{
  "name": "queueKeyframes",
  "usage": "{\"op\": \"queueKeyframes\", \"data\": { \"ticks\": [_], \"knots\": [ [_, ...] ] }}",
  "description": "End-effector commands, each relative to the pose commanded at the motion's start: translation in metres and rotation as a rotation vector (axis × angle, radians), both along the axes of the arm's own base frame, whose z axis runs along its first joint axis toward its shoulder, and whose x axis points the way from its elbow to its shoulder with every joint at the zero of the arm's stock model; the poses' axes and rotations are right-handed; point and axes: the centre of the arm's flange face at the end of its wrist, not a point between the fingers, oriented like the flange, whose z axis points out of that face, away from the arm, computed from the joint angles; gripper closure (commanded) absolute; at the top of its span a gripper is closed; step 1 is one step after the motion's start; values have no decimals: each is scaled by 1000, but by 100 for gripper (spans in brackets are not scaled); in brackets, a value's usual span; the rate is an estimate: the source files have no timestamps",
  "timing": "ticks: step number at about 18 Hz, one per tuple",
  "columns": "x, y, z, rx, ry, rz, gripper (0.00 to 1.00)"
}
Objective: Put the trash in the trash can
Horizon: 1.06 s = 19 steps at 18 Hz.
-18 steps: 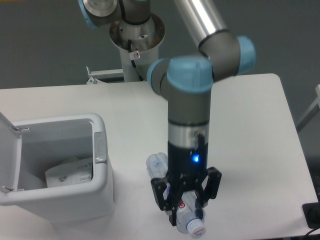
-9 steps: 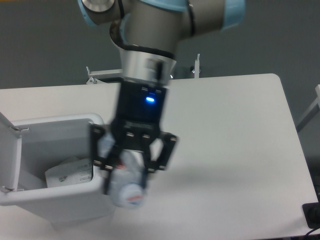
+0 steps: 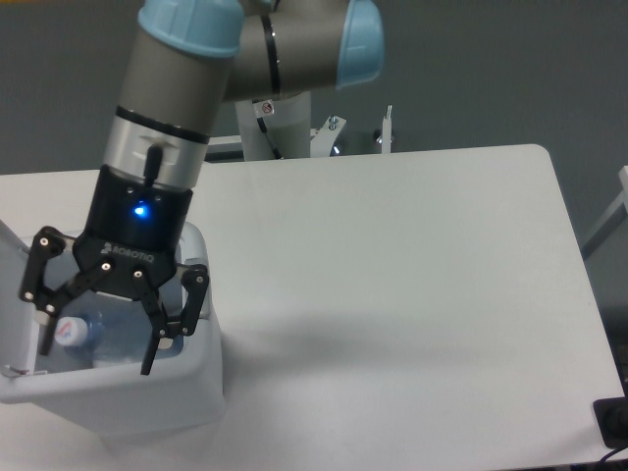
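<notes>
Gripper [image 3: 98, 343] spread wide over trash can [image 3: 177, 397] opening, gripping nothing. Crushed bottle [image 3: 88, 334] lying inside bin, directly beneath and between fingers. Packet not discernible. Step judged: release, deposit apparently done. Next: lift straight up, clear of rim.

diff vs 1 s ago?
The gripper carried the bottle up off the table and left to the trash can, then opened; the bottle now lies inside the can, between the spread fingers. Trash can and table stayed put.
</notes>
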Motion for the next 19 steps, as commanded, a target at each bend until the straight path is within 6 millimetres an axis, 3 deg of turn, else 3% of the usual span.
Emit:
{"op": "queueKeyframes", "data": {
  "ticks": [2,4,5,6,8,10,14,16,19],
  "knots": [
    [-28,-10,2,-12,40,56,0],
    [-71,-34,11,-16,80,142,0],
    [-102,-51,13,-17,95,188,0],
    [-131,-64,8,-46,115,237,0],
    [-161,-83,-10,-137,208,300,0],
    [-170,-94,-25,-216,304,259,0],
    [-160,-123,-35,-444,475,105,0],
    [-155,-141,-55,-611,550,-24,0],
    [-151,-151,-46,-668,577,-76,0]
  ]
}}
